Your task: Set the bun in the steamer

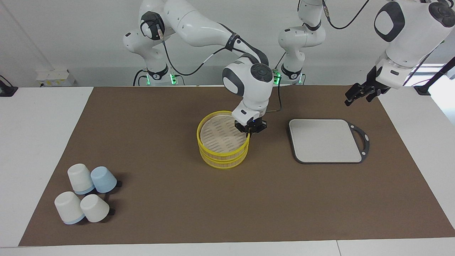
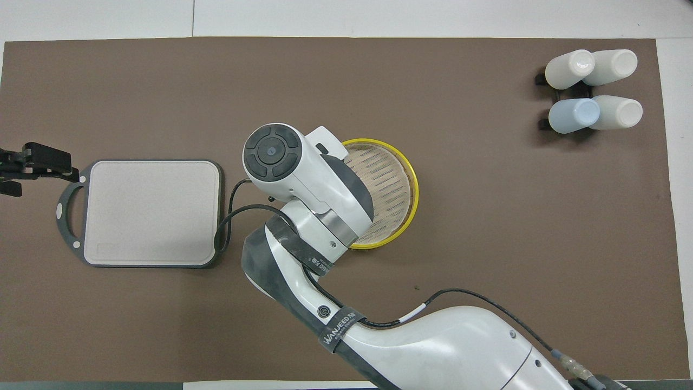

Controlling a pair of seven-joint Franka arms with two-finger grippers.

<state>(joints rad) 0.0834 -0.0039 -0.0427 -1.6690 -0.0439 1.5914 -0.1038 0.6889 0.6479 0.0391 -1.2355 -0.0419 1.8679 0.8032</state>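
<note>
Steamer (image 1: 223, 144) sits mid-bench on the brown mat (image 1: 160, 213), a round yellow-rimmed basket with the matching lid (image 1: 222, 134) on top of it, the slatted tan panel facing up. No bun shows in either view, so I cannot tell where it is.

Going across the facing view: four upturned cups (image 1: 85, 193), three white and one pale blue, cluster at the right arm's end of the bench, farther from the robots than the steamer. Next comes the steamer itself. The right hand (image 1: 250, 133) is clenched on the yellow rim of the lid, at the edge toward the left arm's end; from overhead the arm's wrist covers that part of the rim (image 2: 414, 187). Beside the steamer, toward the left arm's end, lies a grey square board (image 1: 325, 140) with a dark looped handle. The left hand (image 1: 350, 99) waits in the air over the mat's edge near the board's handle, fingers released and holding nothing.
</note>
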